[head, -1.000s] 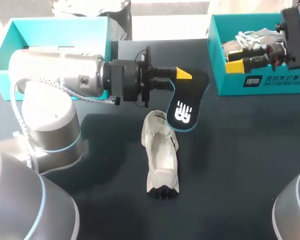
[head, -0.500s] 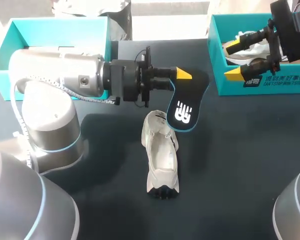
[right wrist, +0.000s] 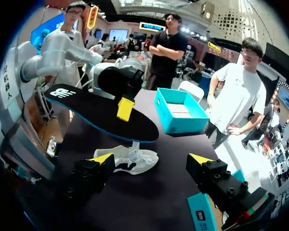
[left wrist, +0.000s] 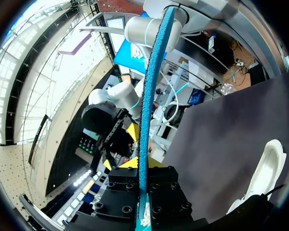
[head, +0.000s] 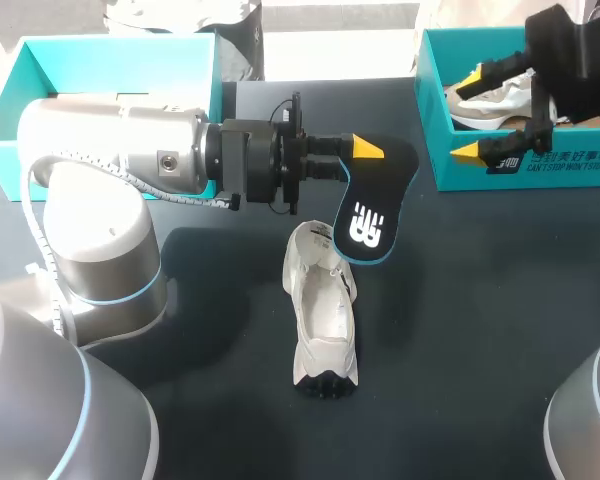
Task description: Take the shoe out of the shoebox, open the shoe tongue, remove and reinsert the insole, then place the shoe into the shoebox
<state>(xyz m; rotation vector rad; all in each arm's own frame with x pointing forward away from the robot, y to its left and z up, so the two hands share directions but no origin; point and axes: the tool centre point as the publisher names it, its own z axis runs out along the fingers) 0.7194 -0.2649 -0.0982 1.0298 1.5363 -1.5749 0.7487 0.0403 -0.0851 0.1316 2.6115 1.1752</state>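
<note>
My left gripper [head: 364, 150] is shut on the forefoot end of a black insole [head: 368, 205] with a teal edge, held in the air high above the toe end of the white shoe [head: 321, 305], which lies on the dark table. In the left wrist view the insole [left wrist: 147, 96] runs edge-on between the fingers, and the shoe [left wrist: 265, 168] lies off to one side below. My right gripper [head: 470, 116] stands open at the near wall of the right teal shoebox [head: 540, 168], holding nothing. From the right wrist, the right gripper [right wrist: 151, 160] faces the insole [right wrist: 101, 113] and shoe [right wrist: 132, 159].
A second pale shoe [head: 490, 92] lies inside the right shoebox. Another teal box [head: 110, 45] stands at the back left, also visible as the teal box [right wrist: 180, 110] beyond the insole. My left arm's thick body [head: 110, 150] spans the table's left half.
My right gripper has turned above the shoebox, its fingers now spread one above the other. The left arm, insole and shoe have not moved.
</note>
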